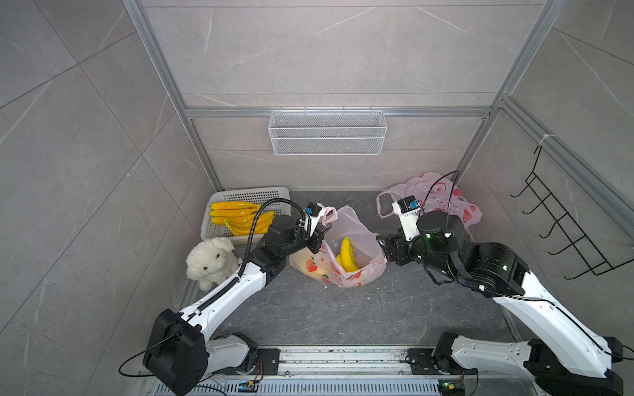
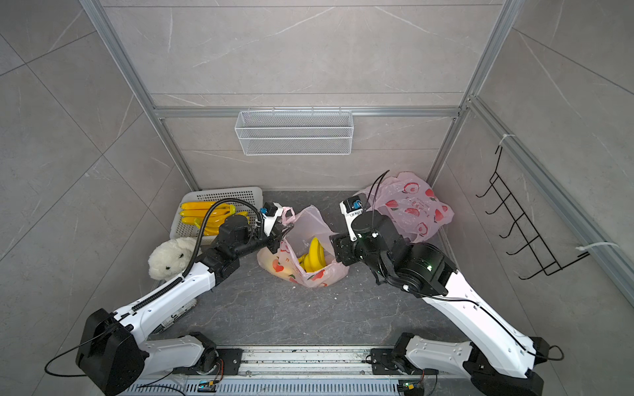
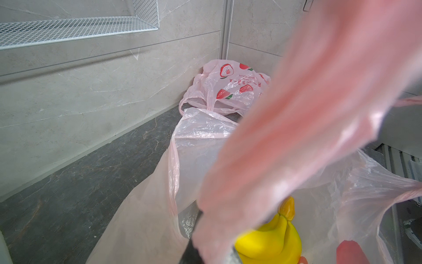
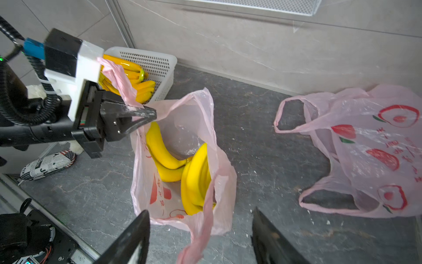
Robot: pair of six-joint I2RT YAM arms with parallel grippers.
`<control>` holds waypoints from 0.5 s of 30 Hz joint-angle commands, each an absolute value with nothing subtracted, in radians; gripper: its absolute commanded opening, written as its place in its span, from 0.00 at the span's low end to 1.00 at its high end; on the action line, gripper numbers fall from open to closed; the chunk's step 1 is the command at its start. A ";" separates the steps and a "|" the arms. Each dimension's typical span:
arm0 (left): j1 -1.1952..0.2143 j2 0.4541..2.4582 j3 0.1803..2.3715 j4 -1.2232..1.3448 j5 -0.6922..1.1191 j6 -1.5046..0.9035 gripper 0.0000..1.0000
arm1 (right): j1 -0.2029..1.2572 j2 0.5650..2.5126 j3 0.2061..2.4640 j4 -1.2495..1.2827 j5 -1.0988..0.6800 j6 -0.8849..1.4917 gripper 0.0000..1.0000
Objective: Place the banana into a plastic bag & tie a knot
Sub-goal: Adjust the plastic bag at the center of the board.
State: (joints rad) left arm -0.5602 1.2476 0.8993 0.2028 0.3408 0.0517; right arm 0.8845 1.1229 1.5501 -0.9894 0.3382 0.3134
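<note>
A yellow banana [image 1: 348, 255] [image 2: 314, 255] [image 4: 196, 178] bunch lies inside the open pink plastic bag [image 1: 360, 226] [image 2: 308, 223] [image 4: 219, 182], which stands mid-table. My left gripper [image 1: 324, 229] [image 2: 286, 229] [image 4: 150, 114] is shut on the bag's left handle and holds that side up. In the left wrist view the pinched pink handle [image 3: 296, 137] covers the left gripper [image 3: 212, 253], with the banana [image 3: 271, 240] just beyond. My right gripper [image 1: 382, 245] [image 2: 334, 245] [image 4: 201, 240] stands open at the bag's right rim. The bag's other handle [image 4: 198, 237] hangs loose between its spread fingers.
A white basket [image 1: 247, 195] with more bananas [image 1: 240, 214] sits at the back left, with a white plush toy [image 1: 209, 260] in front of it. Another pink bag [image 1: 446, 195] lies at the back right. A mesh shelf [image 1: 327, 132] hangs on the back wall, a black hook rack [image 1: 562, 226] on the right.
</note>
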 commanded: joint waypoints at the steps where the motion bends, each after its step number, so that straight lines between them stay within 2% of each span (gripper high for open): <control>1: -0.560 1.218 0.937 0.221 0.333 0.038 0.06 | 0.895 1.128 1.524 -1.108 0.355 0.398 0.71; 8: -0.558 1.215 0.940 0.210 0.328 0.042 0.06 | 0.901 1.137 1.473 -1.097 0.273 0.423 0.62; 13: -0.558 1.219 0.943 0.206 0.334 0.038 0.06 | 0.907 1.134 1.467 -1.051 0.239 0.408 0.41; 15: -0.559 1.219 0.947 0.201 0.340 0.034 0.06 | 0.907 1.142 1.489 -1.048 0.249 0.389 0.28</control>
State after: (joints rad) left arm -0.5602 1.2476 0.8993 0.2020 0.3336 0.0509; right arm 0.9020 1.1370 1.4715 -1.0683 0.2592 0.4038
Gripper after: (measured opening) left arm 0.061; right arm 0.320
